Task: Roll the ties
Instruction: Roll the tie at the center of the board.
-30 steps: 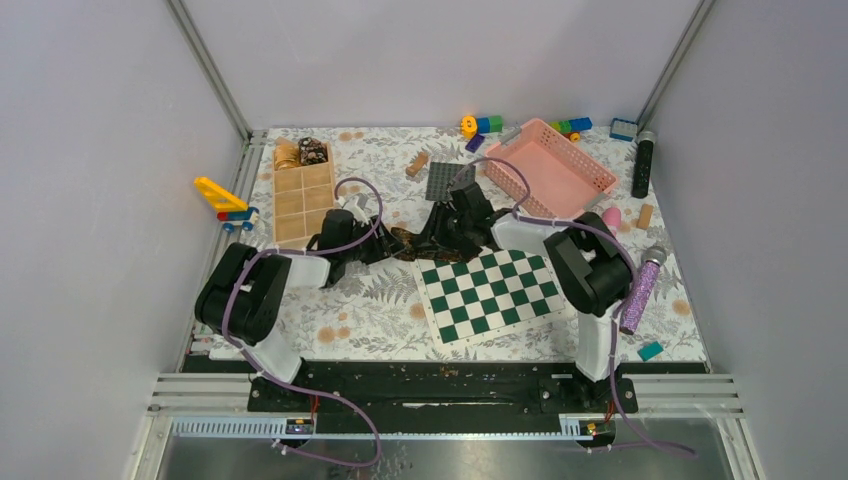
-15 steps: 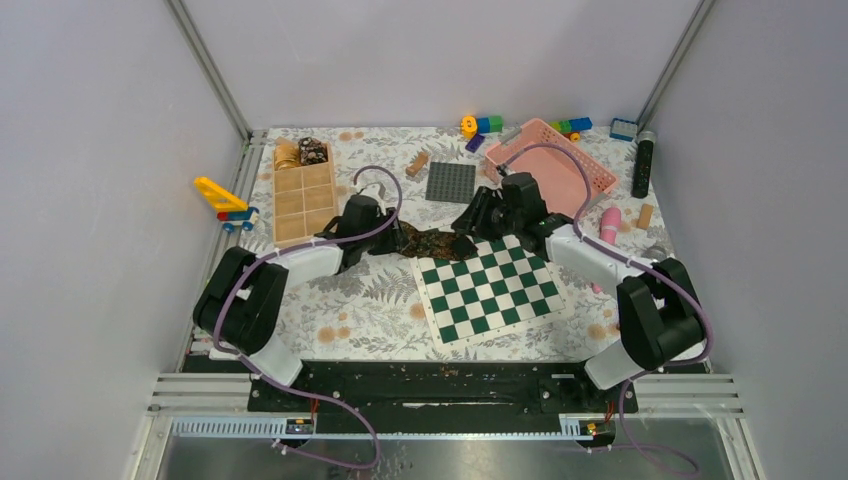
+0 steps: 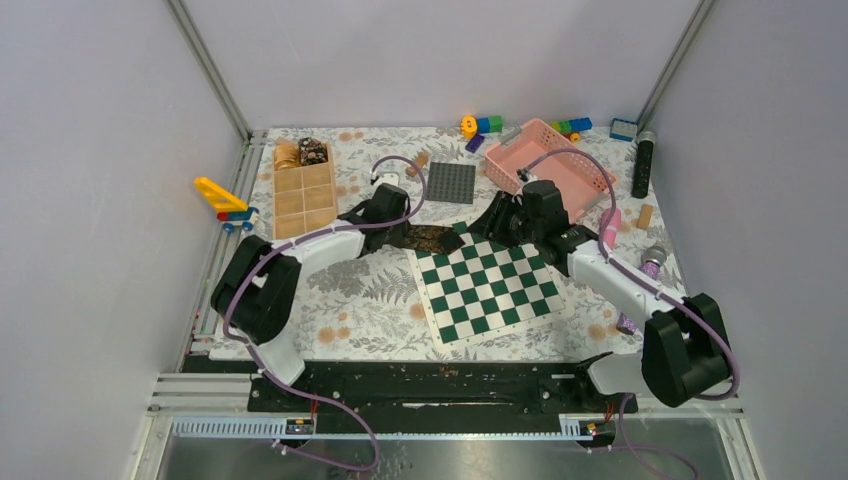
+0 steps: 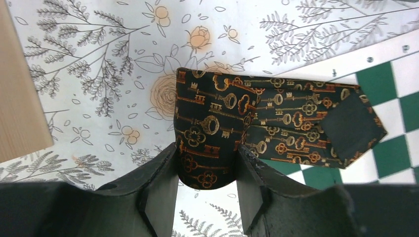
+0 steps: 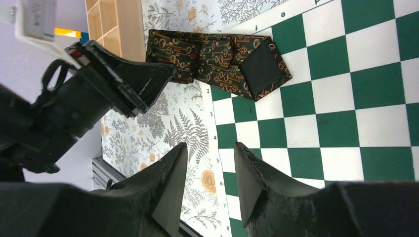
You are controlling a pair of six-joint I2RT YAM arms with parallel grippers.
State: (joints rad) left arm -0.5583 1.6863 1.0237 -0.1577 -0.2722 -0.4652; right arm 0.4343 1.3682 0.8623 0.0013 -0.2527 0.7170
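A dark tie (image 4: pixel 276 118) with a gold key pattern lies folded across the floral mat and the chessboard's far-left corner (image 3: pixel 432 238). My left gripper (image 4: pixel 207 150) is part open around its rounded left end, one finger on each side; from above it sits at the tie's left (image 3: pixel 405 232). My right gripper (image 5: pixel 210 148) is open and empty, hovering off the tie's right end (image 3: pixel 492 222). In the right wrist view the tie (image 5: pixel 217 54) lies ahead of the fingers. Two rolled ties, a golden one (image 3: pixel 287 153) and a dark speckled one (image 3: pixel 313 150), sit in the wooden organizer's far compartments.
The wooden organizer (image 3: pixel 304 205) stands beyond my left arm. A green-white chessboard (image 3: pixel 490 285) lies in the middle, with a grey baseplate (image 3: pixel 451 182) and a pink basket (image 3: pixel 555 165) beyond it. A black cylinder (image 3: pixel 643 165), a purple microphone (image 3: pixel 652 264) and toy blocks lie at the right.
My right arm has swung right and pulled back from the tie, its gripper now empty. My left gripper has moved slightly farther out with the tie's end.
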